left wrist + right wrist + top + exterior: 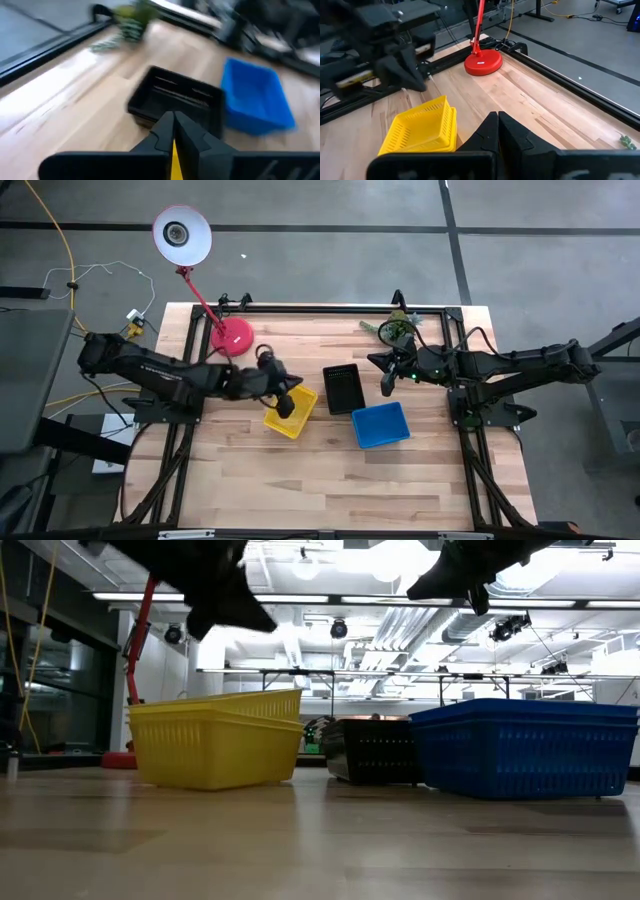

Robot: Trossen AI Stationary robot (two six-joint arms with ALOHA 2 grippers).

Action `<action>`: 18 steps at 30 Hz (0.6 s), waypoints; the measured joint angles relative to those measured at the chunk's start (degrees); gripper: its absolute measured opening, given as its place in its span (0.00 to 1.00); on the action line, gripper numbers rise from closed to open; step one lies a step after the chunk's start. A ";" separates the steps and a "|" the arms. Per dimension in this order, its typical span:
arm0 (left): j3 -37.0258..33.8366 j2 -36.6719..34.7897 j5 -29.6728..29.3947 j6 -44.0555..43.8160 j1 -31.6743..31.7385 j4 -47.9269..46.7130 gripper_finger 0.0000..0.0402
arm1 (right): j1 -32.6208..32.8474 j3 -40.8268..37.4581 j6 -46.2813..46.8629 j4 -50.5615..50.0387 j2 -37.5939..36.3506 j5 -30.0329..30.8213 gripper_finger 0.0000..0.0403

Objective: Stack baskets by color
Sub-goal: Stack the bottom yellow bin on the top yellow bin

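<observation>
Spanning scene: wooden table point(300, 480), two dark arms reaching in from either side. Red lamp point(231, 336) at far left edge. Blue basket point(381, 425) right of centre, near side. Yellow baskets point(291, 413), one nested crooked in another, left of centre. Black basket point(343, 388) between them, slightly farther back. Left gripper point(285, 403) over yellow baskets, fingers pressed together, holding nothing. Right gripper point(387, 383) raised just right of black basket, fingers pressed together, empty. Small green plant sprig point(393, 330) at far edge.
</observation>
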 joint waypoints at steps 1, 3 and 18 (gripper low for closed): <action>-1.88 0.16 -2.49 -2.20 -0.51 2.64 0.00 | 0.00 0.00 0.00 0.00 0.00 0.00 0.00; -4.30 1.62 -6.53 -6.60 -1.07 7.07 0.00 | 0.00 0.00 0.00 -0.01 -0.01 0.02 0.00; -5.75 18.35 -8.36 -15.71 -0.64 18.89 0.00 | 0.00 0.00 0.14 -0.35 0.00 0.12 0.00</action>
